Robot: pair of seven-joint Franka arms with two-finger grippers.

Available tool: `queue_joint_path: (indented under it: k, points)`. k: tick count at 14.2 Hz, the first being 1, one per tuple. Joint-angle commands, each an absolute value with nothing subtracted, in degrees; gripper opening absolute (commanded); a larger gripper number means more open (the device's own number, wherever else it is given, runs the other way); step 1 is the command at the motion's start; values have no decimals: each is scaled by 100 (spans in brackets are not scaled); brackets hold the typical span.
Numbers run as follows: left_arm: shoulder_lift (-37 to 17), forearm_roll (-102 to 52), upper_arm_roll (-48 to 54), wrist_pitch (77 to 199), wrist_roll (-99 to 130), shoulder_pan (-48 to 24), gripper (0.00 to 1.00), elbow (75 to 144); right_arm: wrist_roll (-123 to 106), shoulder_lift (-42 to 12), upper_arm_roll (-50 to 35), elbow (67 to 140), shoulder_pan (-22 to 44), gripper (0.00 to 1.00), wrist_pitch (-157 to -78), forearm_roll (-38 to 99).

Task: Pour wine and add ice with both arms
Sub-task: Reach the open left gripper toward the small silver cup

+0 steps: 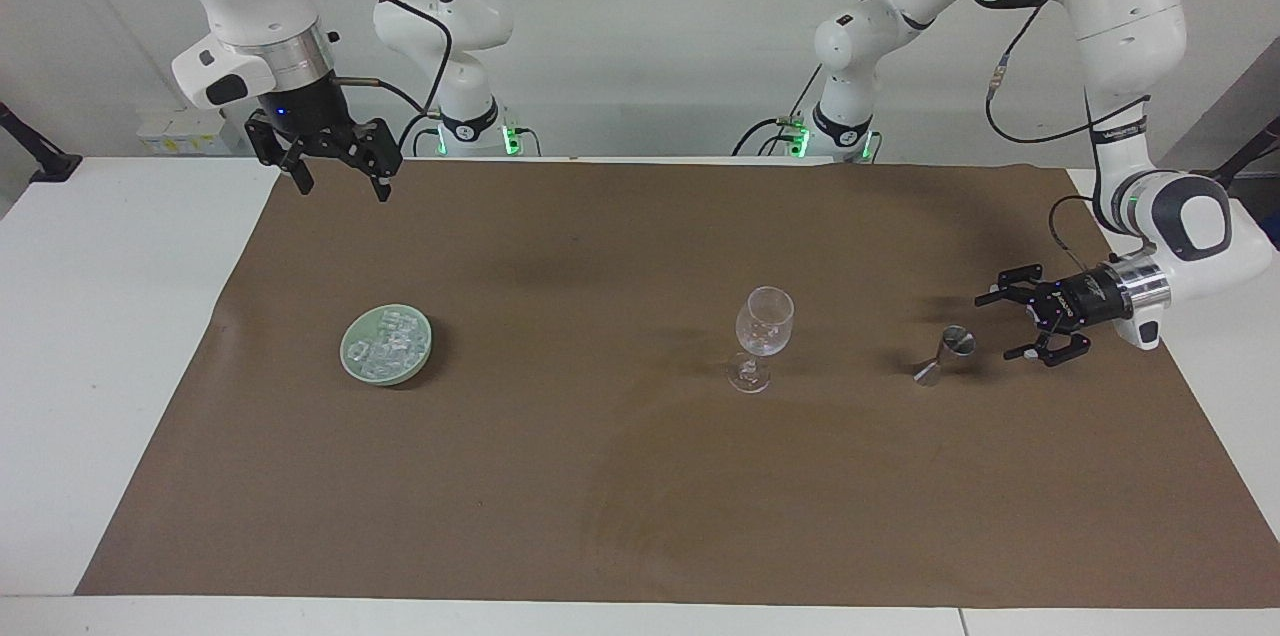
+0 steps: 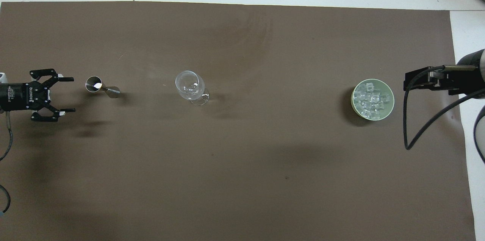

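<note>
A small metal jigger (image 1: 945, 354) (image 2: 99, 86) stands on the brown mat toward the left arm's end. My left gripper (image 1: 994, 327) (image 2: 73, 94) hangs low beside it, turned sideways with its open jaws facing the jigger and not touching it. An empty wine glass (image 1: 763, 334) (image 2: 189, 87) stands upright near the middle. The ice (image 1: 390, 341) (image 2: 369, 99) is heaped in a pale green dish (image 1: 346, 357) (image 2: 353, 100) toward the right arm's end. My right gripper (image 1: 343, 191) waits high over the mat's corner nearest the robots, open and empty. Wine is hidden; what the jigger holds I cannot tell.
The brown mat (image 1: 640, 476) (image 2: 242, 165) covers most of the white table (image 1: 100, 366). The jigger, glass and dish stand in one row along the table, well apart. The right arm's black cable (image 2: 416, 135) loops over the mat's edge beside the dish.
</note>
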State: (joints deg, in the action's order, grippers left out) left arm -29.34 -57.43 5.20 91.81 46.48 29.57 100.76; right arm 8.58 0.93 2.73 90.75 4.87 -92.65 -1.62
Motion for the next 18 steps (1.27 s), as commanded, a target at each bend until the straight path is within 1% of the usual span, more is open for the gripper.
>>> queue_joint_path:
  k: [1, 3, 8, 18]
  points:
    - [-3225, -5889, 615, 9255, 4553, 2944, 100, 9915, 765, 229, 255, 9255, 431, 100, -9396, -132]
    - [-3348, -5889, 694, 9255, 4553, 2953, 100, 9870, 765, 229, 255, 9255, 431, 100, -9396, -123]
    - [-3436, -5968, 817, 9264, 4518, 2944, 100, 9800, 765, 229, 255, 9255, 431, 100, -9396, -132]
    - [-3806, -5977, 1055, 9439, 4263, 2953, 100, 9659, 765, 229, 255, 9255, 431, 100, -9396, -132]
